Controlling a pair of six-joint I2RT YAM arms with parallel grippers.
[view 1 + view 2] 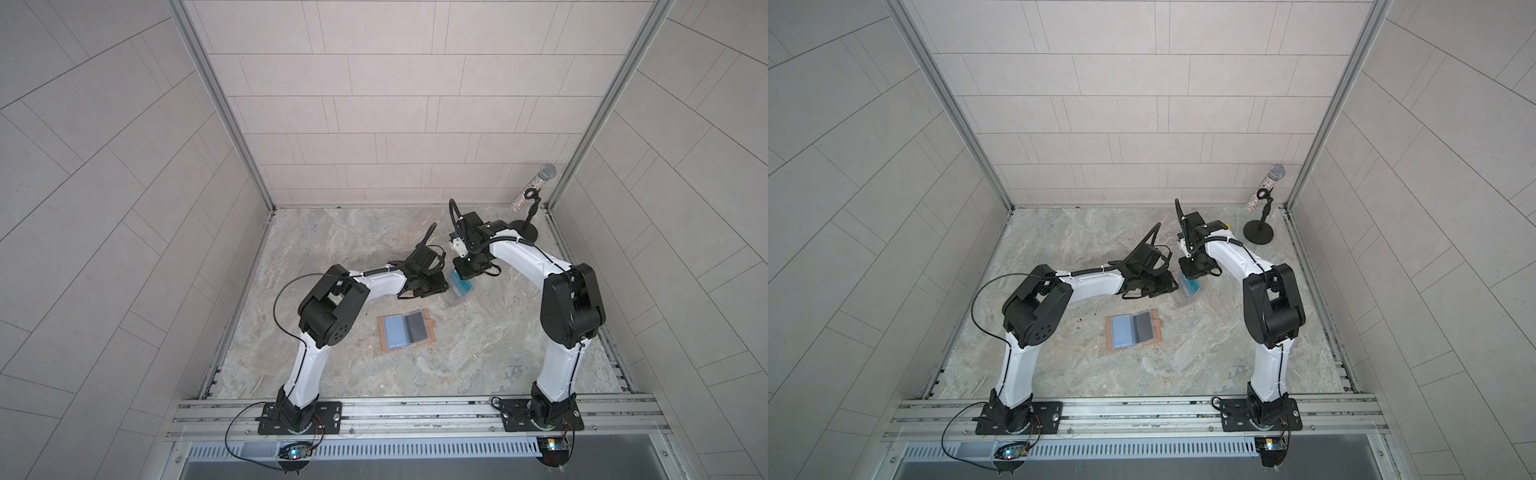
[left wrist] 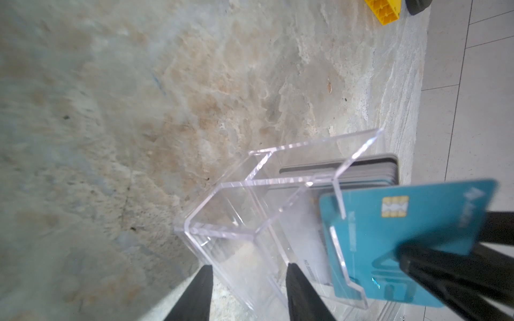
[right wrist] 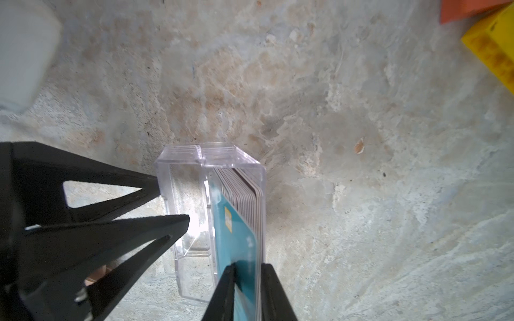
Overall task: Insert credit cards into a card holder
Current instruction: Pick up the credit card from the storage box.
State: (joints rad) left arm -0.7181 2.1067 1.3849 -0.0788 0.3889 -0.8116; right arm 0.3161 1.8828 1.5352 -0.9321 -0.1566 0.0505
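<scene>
The tan card holder [image 1: 430, 336] lies open near the table's middle, a pale blue card [image 1: 394, 330] and a dark grey card [image 1: 417, 326] in its sleeves. Behind it stands a clear plastic box [image 2: 230, 211] with a stack of credit cards [image 3: 247, 189]. My left gripper [image 2: 247, 265] straddles the box's empty front part, its fingers against the walls. A teal credit card [image 2: 403, 230] tilts out of the box top, and my right gripper [image 3: 247, 266] is shut on it. In both top views the two grippers meet over the box [image 1: 459, 291] [image 1: 1187, 291].
A glittery microphone on a black stand [image 1: 536, 195] is at the back right corner. A yellow block [image 3: 495, 52] and an orange block [image 3: 467, 11] lie beyond the box. Tiled walls close the table on three sides.
</scene>
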